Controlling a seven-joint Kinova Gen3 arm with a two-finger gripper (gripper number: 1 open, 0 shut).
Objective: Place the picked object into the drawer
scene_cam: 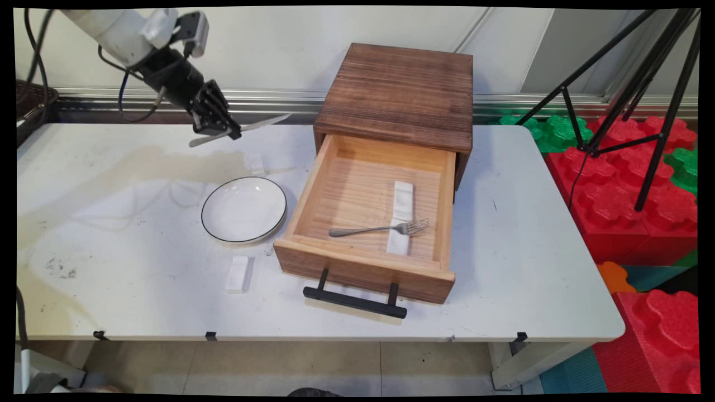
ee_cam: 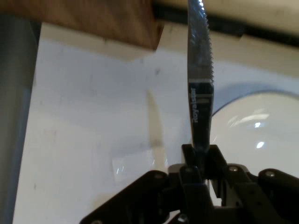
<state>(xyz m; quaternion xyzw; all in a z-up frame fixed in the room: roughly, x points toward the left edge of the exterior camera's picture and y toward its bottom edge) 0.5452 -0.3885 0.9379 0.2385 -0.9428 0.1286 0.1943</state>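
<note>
My gripper (scene_cam: 226,129) hangs above the table's far left part, shut on a steel table knife (scene_cam: 262,123) that lies level in the air with its blade toward the wooden cabinet. In the hand view the knife (ee_cam: 200,74) runs upward from the closed fingers (ee_cam: 188,156), serrated edge to the right. Below the gripper lies a small white rest (scene_cam: 256,162), seen again as the white rest (ee_cam: 135,163). A white plate (scene_cam: 243,209) with a dark rim sits nearer, to the left of the open drawer (scene_cam: 301,195); that plate (ee_cam: 261,130) fills the hand view's right side.
The wooden cabinet (scene_cam: 399,92) stands at the table's back, its drawer pulled out with a black handle (scene_cam: 354,300). Inside lie a fork (scene_cam: 380,228) and a white rest (scene_cam: 402,215). Another white rest (scene_cam: 238,273) lies near the front. A black tripod (scene_cam: 631,84) and foam blocks (scene_cam: 620,190) stand right.
</note>
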